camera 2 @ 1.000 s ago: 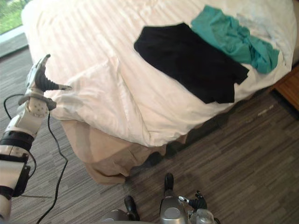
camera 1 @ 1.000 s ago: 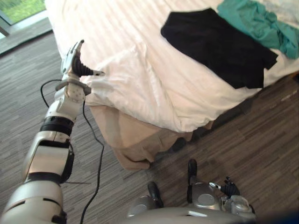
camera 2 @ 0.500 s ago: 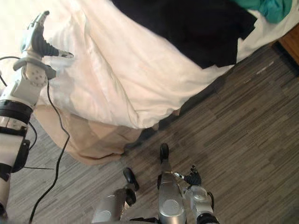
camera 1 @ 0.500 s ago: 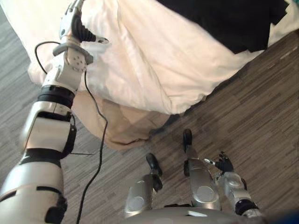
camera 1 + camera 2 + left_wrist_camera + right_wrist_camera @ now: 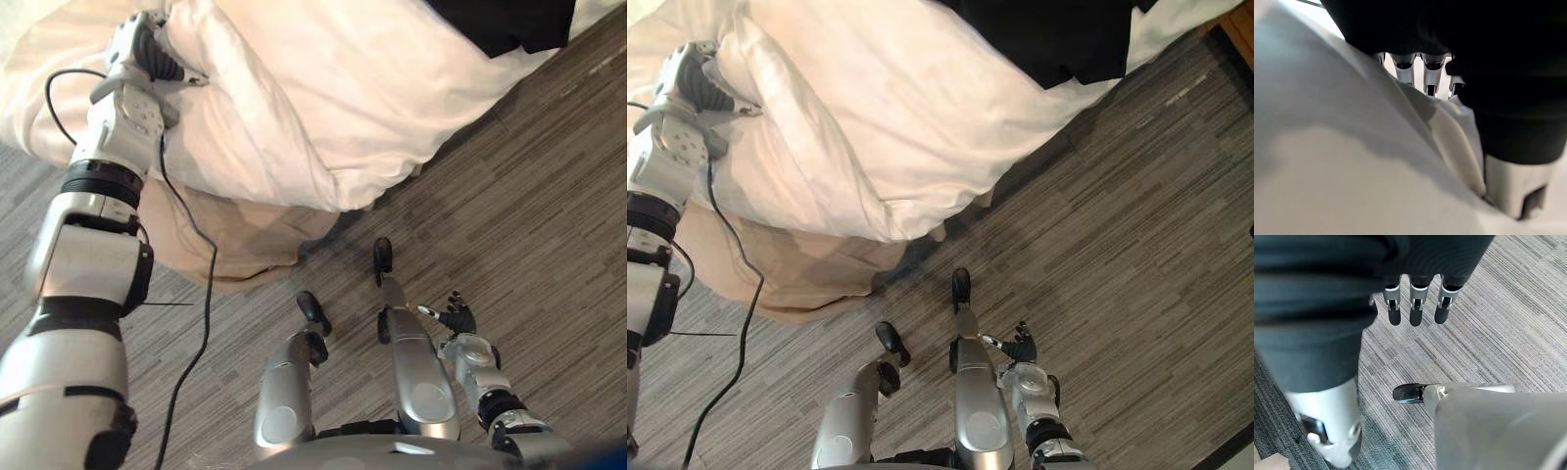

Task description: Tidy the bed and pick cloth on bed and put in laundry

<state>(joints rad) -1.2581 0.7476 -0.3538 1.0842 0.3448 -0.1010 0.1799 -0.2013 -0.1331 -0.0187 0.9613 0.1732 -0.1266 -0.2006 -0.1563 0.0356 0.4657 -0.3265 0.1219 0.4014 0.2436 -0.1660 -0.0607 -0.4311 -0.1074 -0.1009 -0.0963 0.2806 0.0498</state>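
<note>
Where the scene lies nearest the robot, at about 5 o'clock in the left eye view, the right hand (image 5: 458, 317) hangs low over the floor (image 5: 529, 196), a grey surface of narrow striped planks. Its fingers (image 5: 1415, 313) hang loose and only slightly bent, with the thumb apart from them. They touch nothing and hold nothing. Hands counted: two.

Further out, at about 9 o'clock from the picture's centre, one beige sheet (image 5: 245, 250) hangs down in loose folds, and its lower edge is bunched on the floor. It lies under the white cover and shows below that cover's hem.

Beyond it, one white cover (image 5: 323, 108) takes up the upper half of the view, from 10 o'clock round to 1 o'clock. It is rumpled. A deep fold runs down from near the left hand towards the cover's lowest point, close to the middle of the picture, where the hem hangs over the side.

At 11 o'clock the left hand (image 5: 145, 51) is raised against the white cover. The left wrist view shows its fingers (image 5: 1403, 68) curled over a fold of the white fabric, with the thumb closing on the same fold from the other side. The hand grips the cover.

Farthest, at 1 o'clock and cut by the picture's upper edge, one black cloth (image 5: 505, 22) lies flat on the white cover, well apart from both hands. Neither hand touches it.
</note>
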